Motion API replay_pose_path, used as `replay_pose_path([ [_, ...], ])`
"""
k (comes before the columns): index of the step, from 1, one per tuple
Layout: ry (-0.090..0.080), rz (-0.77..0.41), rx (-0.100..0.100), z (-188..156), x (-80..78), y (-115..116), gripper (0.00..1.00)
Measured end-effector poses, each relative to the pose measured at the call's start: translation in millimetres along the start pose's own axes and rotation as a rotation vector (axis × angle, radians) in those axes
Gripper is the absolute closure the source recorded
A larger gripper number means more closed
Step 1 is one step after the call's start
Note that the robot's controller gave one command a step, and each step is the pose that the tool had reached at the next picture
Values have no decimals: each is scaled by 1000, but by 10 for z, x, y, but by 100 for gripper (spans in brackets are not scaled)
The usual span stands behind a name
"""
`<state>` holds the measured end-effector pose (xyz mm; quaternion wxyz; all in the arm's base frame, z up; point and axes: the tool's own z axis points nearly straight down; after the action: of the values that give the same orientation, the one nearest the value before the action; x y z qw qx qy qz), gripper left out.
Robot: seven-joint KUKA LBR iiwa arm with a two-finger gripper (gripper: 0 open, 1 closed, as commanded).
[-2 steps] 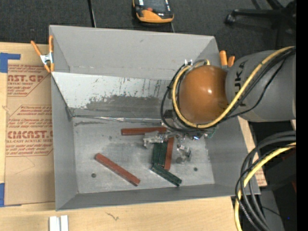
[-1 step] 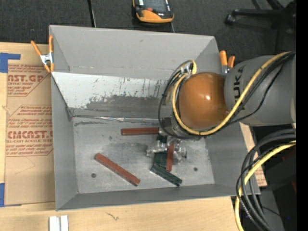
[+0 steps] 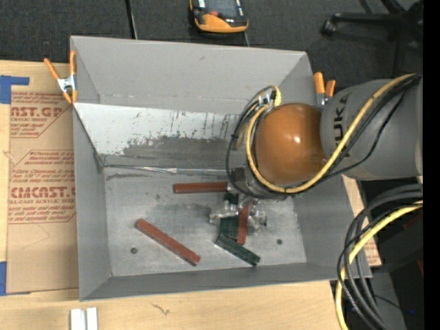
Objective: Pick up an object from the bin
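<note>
My gripper [image 3: 239,218] is low over the bin floor, right of the middle, under the orange wrist cover. It is open, with one metal finger on each side of a short red-brown stick [image 3: 242,229]. The stick stands nearly straight up the view and its lower end rests on a dark green bar [image 3: 238,248]. That bar lies slanted just below the gripper. Another red-brown stick [image 3: 198,188] lies level, just above and left of the gripper, its right end hidden under the wrist.
A longer red-brown stick [image 3: 167,241] lies slanted on the floor at the lower left. The bin's sloping back and left walls rise beyond it. The arm comes in over the right rim.
</note>
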<state>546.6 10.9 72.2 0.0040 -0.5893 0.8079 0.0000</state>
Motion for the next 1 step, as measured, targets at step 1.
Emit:
replay_pose_path([
  [1,1,-1,-3,-28,2,9,100],
])
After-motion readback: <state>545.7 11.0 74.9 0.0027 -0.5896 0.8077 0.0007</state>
